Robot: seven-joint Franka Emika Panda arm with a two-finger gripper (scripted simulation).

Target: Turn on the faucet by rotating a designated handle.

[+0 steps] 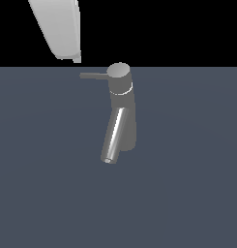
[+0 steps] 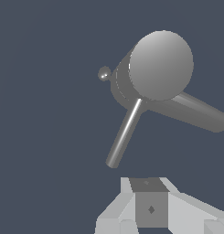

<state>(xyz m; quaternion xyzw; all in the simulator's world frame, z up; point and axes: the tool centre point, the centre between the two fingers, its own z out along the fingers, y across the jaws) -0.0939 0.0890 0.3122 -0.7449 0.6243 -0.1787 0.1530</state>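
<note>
1. The faucet (image 1: pixel 123 114) stands upright on the floor (image 1: pixel 187 193).
2. Its handle (image 1: pixel 93 75) juts from the cap toward the exterior view's left.
3. The gripper (image 1: pixel 66 53) hangs above and beyond the handle's tip (apart, not touching).

The gripper (image 1: pixel 66 46) hangs in the upper part of the exterior view, toward that view's left, a pale white block that slants down to a narrow squared tip. Its top runs out of the picture, so no more of the arm shows. In the wrist view the gripper (image 2: pixel 150 210) appears as white angled housings around a grey square block (the fingers themselves cannot be made out). It touches nothing.
</note>
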